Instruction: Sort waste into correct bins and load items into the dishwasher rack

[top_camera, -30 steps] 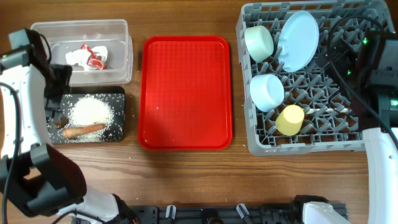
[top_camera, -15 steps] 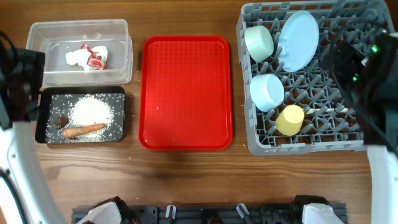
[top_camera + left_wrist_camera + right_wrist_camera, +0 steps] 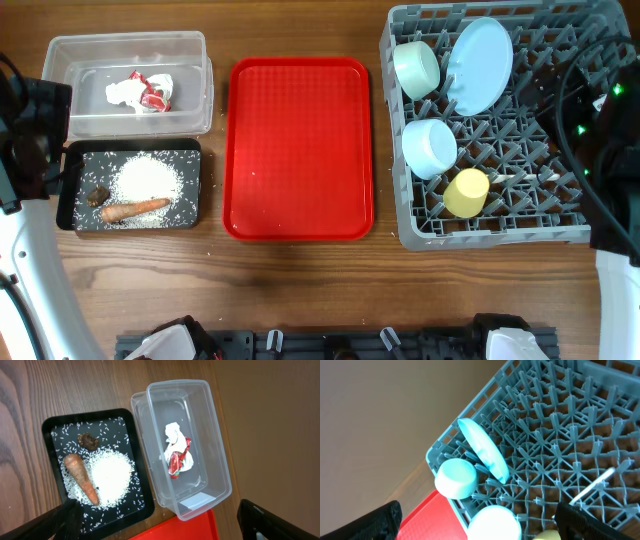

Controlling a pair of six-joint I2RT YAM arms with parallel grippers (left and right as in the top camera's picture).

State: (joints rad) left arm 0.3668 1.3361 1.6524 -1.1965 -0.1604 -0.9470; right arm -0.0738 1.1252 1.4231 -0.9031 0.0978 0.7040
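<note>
All looks sorted, so the job now is parking cleanly, rising clear of the rims. Left fingers [image 3: 55, 522] gape wide, empty, well above the wrapper [image 3: 177, 457] in the clear tub [image 3: 220, 480]; right fingers [image 3: 582, 520] wide too, empty, well above the plate [image 3: 482, 447] and spoon [image 3: 592, 487] in the dishwasher rack [image 3: 560, 435]

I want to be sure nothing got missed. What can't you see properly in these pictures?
Right wrist view: the yellow cup is just a sliver, cut off by the bottom edge.
Right wrist view: the white spoon is too thin to tell bowl end from handle.
Left wrist view: the brown food scrap is too small to identify.
</note>
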